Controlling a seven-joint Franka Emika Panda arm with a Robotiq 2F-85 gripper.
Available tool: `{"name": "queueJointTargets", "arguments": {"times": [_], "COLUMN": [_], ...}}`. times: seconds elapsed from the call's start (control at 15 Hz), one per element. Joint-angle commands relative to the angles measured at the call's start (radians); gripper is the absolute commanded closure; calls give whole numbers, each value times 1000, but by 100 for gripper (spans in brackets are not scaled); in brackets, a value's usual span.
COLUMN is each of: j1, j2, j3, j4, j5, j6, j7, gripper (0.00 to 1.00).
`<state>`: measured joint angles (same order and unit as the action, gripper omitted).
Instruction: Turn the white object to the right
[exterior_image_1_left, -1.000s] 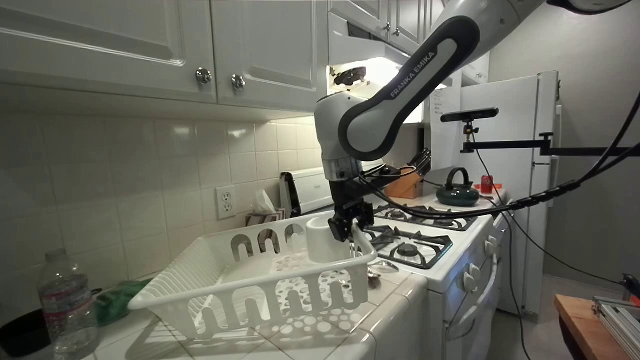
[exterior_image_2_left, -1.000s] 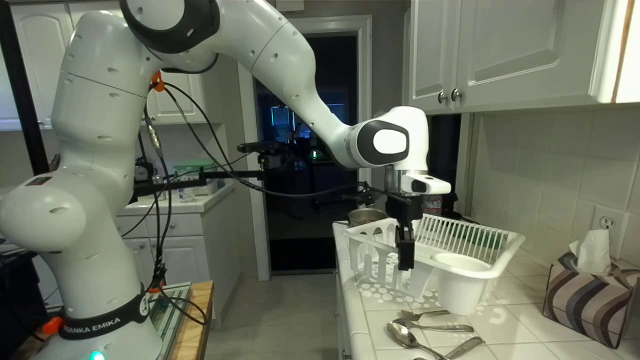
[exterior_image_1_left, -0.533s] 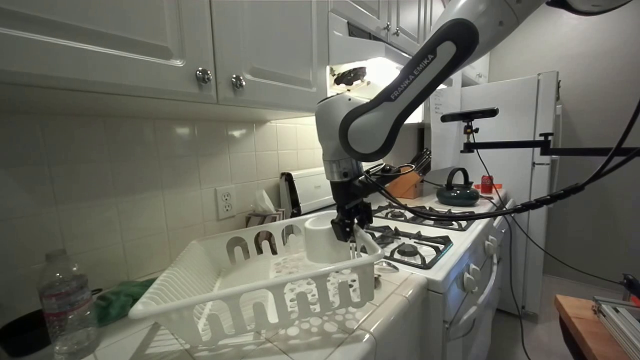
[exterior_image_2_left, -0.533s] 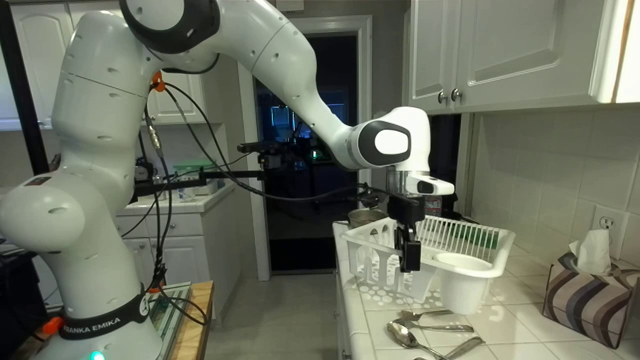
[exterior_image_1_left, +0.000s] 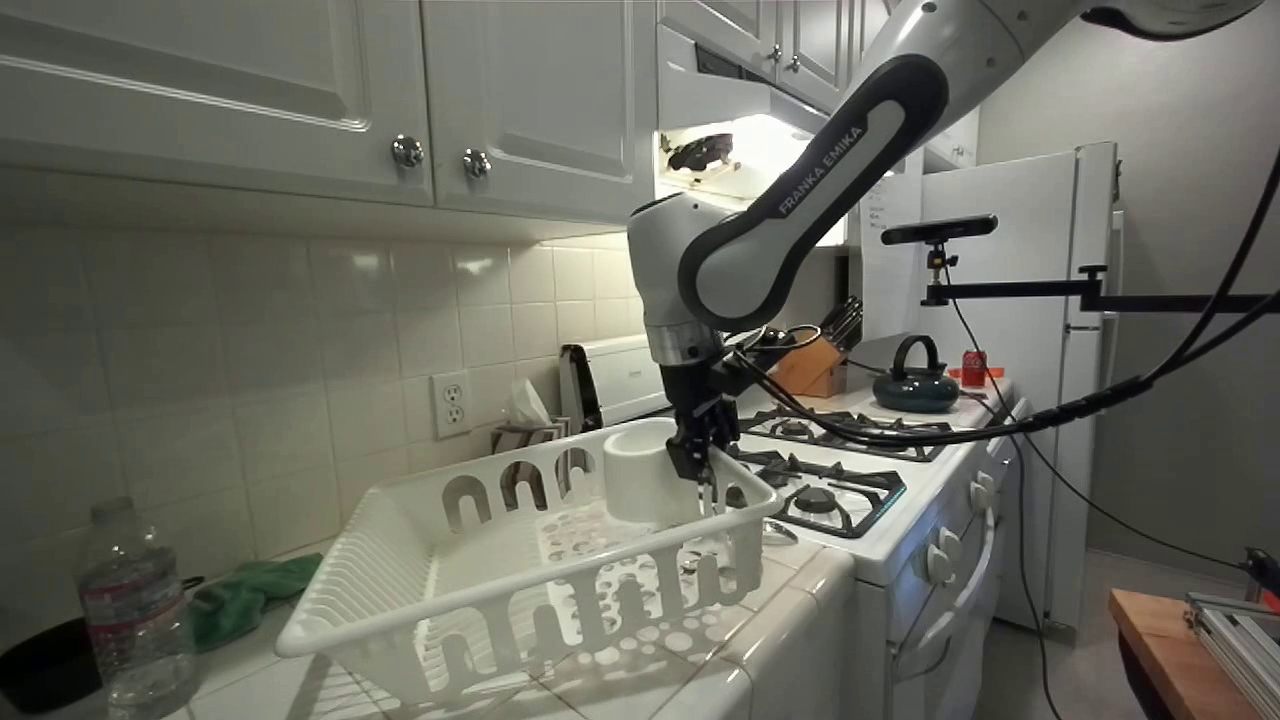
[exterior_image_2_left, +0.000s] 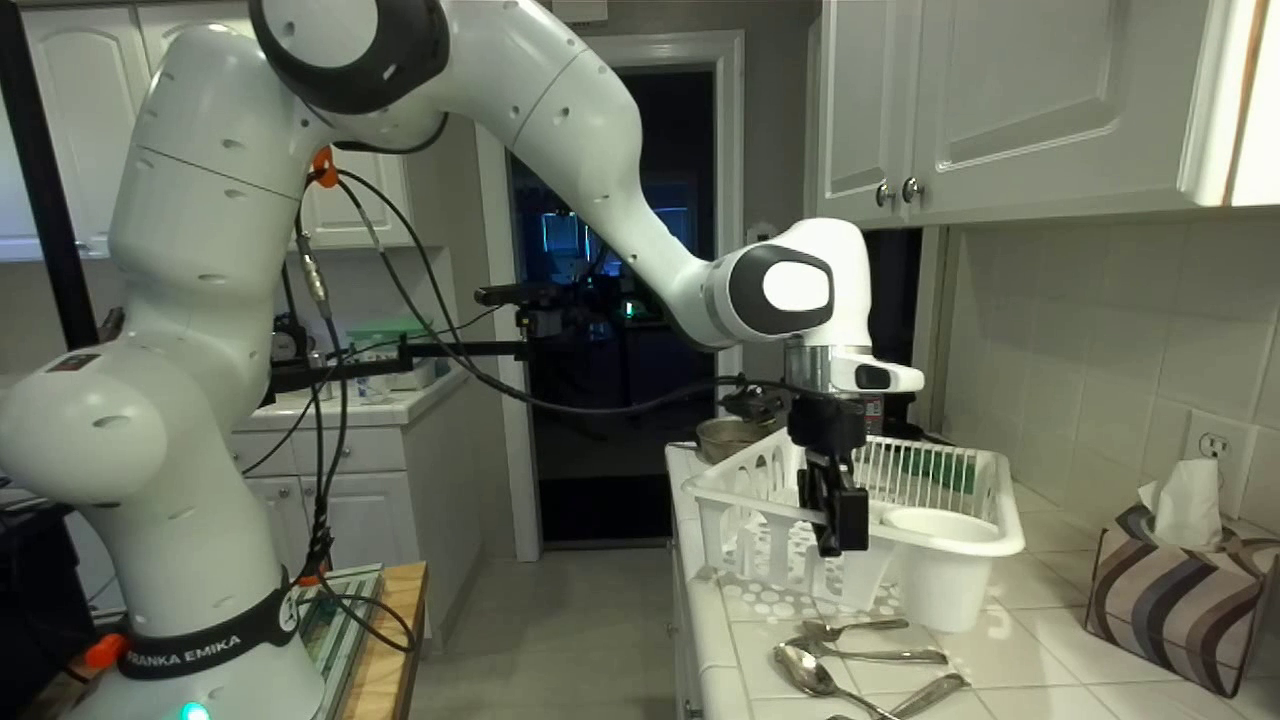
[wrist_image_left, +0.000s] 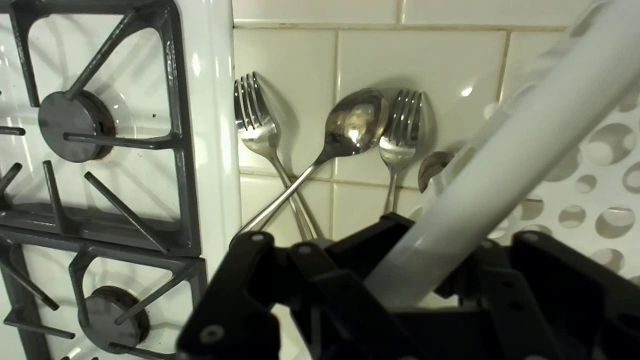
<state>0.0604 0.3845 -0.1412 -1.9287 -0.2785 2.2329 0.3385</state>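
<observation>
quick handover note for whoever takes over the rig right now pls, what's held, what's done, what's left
End effector: closed on the rim of the large white rectangular plastic dish-drying rack.
Where: the rack is on the white tiled counter, askew to the tile lines. A round white cup sits at its gripped end; silver metal forks and a silver metal spoon lie close by.
Done: rim grasped; rack has turned a little over the last second.
Left: probably more turning to the right, then release. How far isn't shown. I'd keep clear of the forks and spoon.
</observation>
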Motion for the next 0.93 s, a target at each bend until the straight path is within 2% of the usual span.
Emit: {"name": "queueJointTargets", "arguments": {"times": [0.0, 0.87], "j1": [-12, -26], "j2": [19, 27], "j3": [6, 8], "j4": [37, 57], "j5": [-39, -103], "j6": [3, 26], "j7": [-65, -219], "gripper": [100, 100]}}
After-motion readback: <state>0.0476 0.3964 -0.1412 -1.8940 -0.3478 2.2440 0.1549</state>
